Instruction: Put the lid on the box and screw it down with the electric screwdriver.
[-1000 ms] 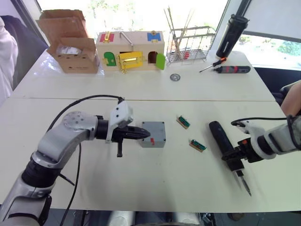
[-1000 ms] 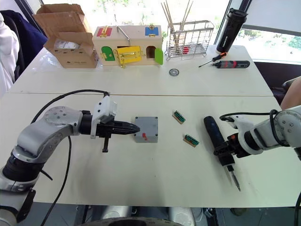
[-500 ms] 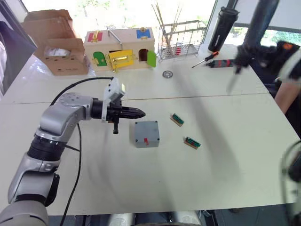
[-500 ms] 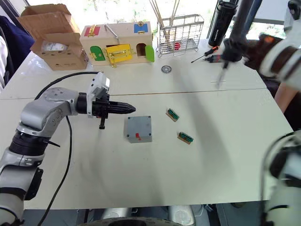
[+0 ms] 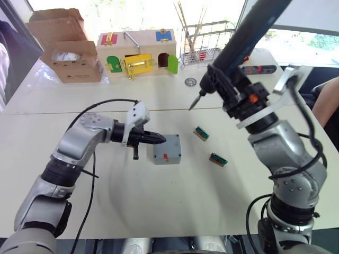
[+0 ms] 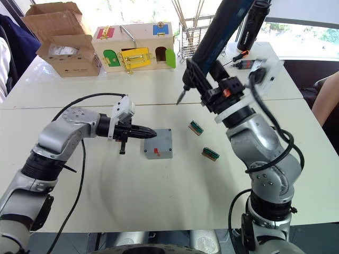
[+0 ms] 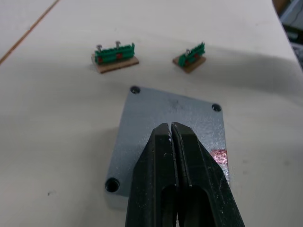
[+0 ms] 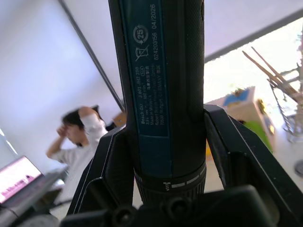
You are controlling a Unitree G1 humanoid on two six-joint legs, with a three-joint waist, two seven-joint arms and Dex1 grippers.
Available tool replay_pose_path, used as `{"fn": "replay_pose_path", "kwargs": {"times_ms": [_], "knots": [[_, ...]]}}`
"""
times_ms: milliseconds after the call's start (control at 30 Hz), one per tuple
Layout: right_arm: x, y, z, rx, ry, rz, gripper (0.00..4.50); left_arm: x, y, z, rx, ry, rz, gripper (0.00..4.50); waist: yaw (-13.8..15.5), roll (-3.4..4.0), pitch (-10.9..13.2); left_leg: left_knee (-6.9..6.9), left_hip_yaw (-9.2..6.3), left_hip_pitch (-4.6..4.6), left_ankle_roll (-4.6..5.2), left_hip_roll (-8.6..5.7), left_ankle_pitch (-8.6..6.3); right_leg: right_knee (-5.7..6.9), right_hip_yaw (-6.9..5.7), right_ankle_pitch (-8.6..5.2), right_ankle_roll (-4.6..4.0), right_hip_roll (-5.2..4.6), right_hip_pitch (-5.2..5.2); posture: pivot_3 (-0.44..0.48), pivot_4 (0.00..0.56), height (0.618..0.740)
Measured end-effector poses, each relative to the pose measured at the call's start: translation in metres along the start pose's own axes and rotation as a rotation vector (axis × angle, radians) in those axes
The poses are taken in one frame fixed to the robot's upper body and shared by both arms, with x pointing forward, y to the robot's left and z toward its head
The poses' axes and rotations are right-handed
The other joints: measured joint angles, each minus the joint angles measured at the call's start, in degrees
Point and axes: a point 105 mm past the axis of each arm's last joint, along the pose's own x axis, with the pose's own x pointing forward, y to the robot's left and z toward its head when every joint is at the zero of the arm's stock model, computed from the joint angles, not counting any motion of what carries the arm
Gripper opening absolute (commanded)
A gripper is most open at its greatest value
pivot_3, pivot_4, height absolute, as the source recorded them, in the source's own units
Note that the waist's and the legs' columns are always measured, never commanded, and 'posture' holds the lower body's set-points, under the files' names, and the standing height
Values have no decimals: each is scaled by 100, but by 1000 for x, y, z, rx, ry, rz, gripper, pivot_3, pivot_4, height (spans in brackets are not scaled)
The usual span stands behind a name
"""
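Lid [image 7: 170,142] seated on box [image 5: 167,150], left gripper [image 5: 159,139] pinched closed above it; right gripper [image 5: 238,100] clamps electric screwdriver [image 5: 241,45] aloft; next, bit to corner hole.

Left arm bent, reaching inward low over tabletop; left gripper [image 7: 171,130] level, jaws pressed together. Right arm raised high, elbow bent; right gripper [image 8: 163,156] clamped around screwdriver [image 5: 241,39], bit slanting down.

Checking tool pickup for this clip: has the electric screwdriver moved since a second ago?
Yes. The electric screwdriver is up off the table, held in the right gripper, its bit pointing down near the metal washer.
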Motion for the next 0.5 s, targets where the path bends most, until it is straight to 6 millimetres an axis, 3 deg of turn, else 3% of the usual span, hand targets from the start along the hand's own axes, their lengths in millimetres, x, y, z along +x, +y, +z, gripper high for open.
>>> {"fn": "replay_pose_path", "kwargs": {"times_ms": [133, 333, 500], "knots": [[1, 6, -11, -43, 5, 23, 1889, 8, -2, -3, 88, 20, 6, 0, -17, -1, -2, -3, 0, 7, 0, 1, 0, -1, 0, 0, 0, 0, 2, 0, 150, 740], [-5, 7, -49, -47, 90, 16, 1889, 8, -2, -7, 127, 20, 16, 0, -40, -1, -4, -10, -1, 47, 1, 1, -1, -8, 0, 0, -1, 0, 38, 0, 150, 740], [-5, 11, -61, -41, 91, 24, 1889, 6, -2, -9, 115, 15, 26, 0, -83, -1, -4, -11, -2, 55, 1, 1, -1, -7, 0, 0, -1, 1, 44, 0, 150, 740]]}}
